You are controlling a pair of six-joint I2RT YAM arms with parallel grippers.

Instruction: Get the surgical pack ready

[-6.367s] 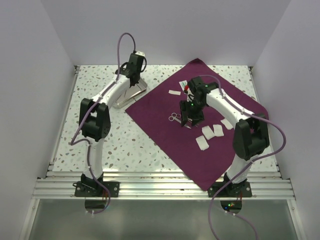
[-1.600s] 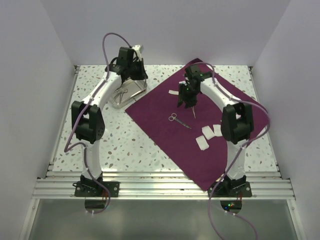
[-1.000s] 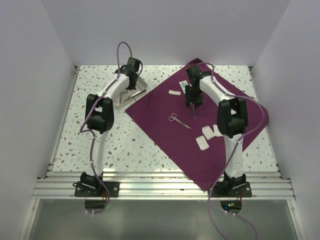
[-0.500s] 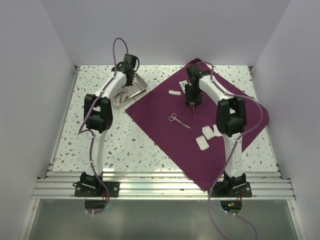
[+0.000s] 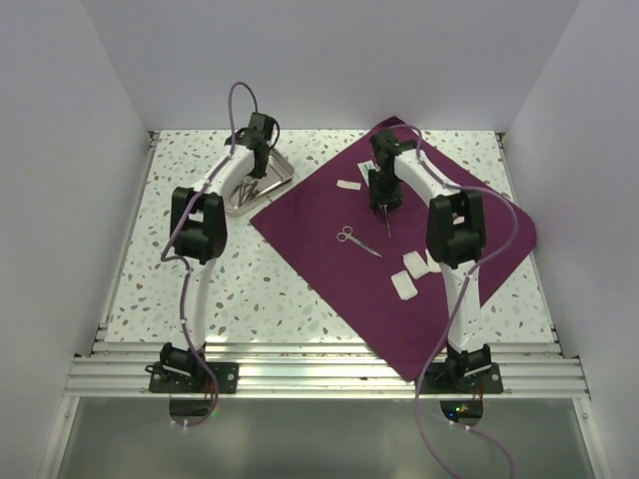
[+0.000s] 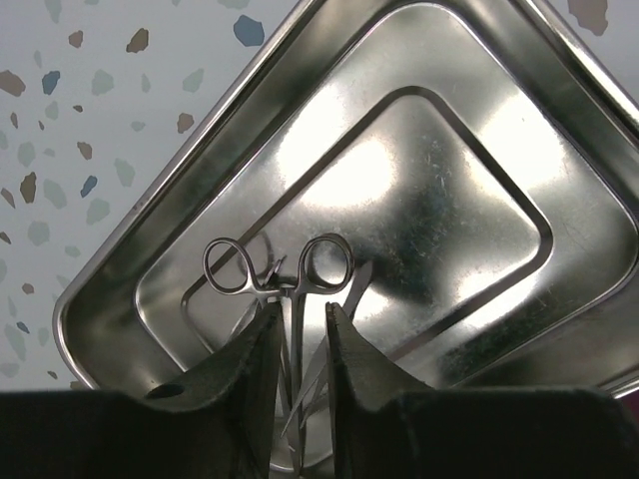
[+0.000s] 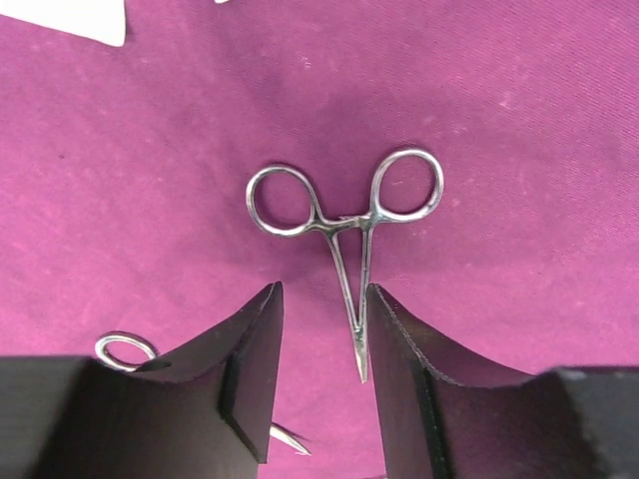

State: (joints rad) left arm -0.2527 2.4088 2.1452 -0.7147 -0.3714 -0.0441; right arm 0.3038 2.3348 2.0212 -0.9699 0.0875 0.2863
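Plum cloth (image 7: 519,140) holds forceps (image 7: 344,218), tips btwn right gripper's (image 7: 324,299) parted jaws.

Brightly, evenly lit from overhead, with only faint soft shadows in the top view. Blown-out white glare and smeared reflections across the steel tray (image 6: 469,150). Sharp on the cloth (image 7: 519,120) weave; dark, underexposed and slightly soft on the near fingers (image 7: 250,379)

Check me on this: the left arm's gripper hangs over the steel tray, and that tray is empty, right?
Not empty: the left gripper hangs over the steel tray, but forceps lie in it; the left wrist view shows this.
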